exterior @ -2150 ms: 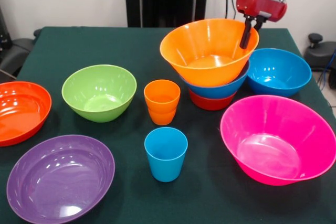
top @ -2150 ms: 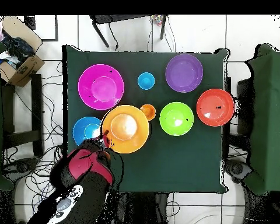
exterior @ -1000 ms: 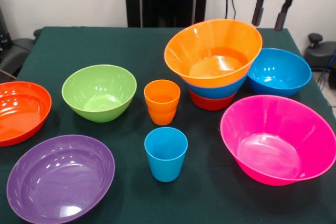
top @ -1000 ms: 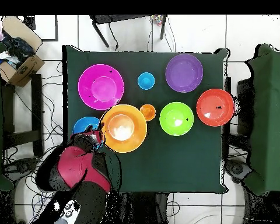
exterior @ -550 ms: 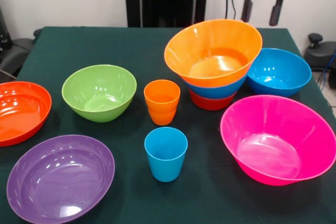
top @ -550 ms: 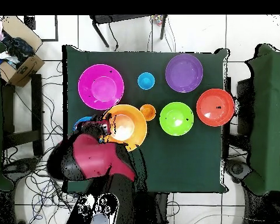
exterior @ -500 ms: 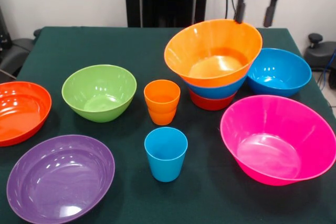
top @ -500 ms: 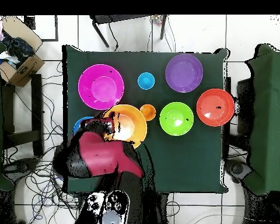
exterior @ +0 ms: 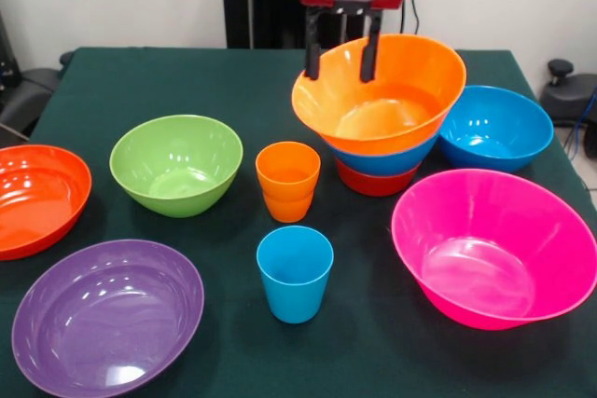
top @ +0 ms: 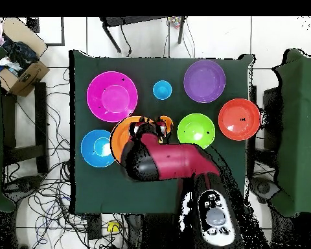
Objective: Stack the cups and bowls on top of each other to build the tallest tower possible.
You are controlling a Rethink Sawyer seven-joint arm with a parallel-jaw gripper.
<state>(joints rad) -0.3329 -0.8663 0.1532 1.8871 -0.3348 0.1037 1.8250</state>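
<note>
Hand [exterior: 341, 61] open over tower [exterior: 378, 109].

A cardboard box [top: 19, 68] sits beside the green table [top: 184, 188].

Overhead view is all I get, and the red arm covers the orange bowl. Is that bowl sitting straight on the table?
Observer: No. The orange bowl sits tilted on a blue bowl, which rests in a red bowl.
Operator: Is the claw holding anything?
Observer: No. The gripper is open and empty, its fingers hanging above the orange bowl's rim, near the orange cup.
Operator: And the orange cup beside it?
Observer: It looks like two orange cups, one nested in the other.
</note>
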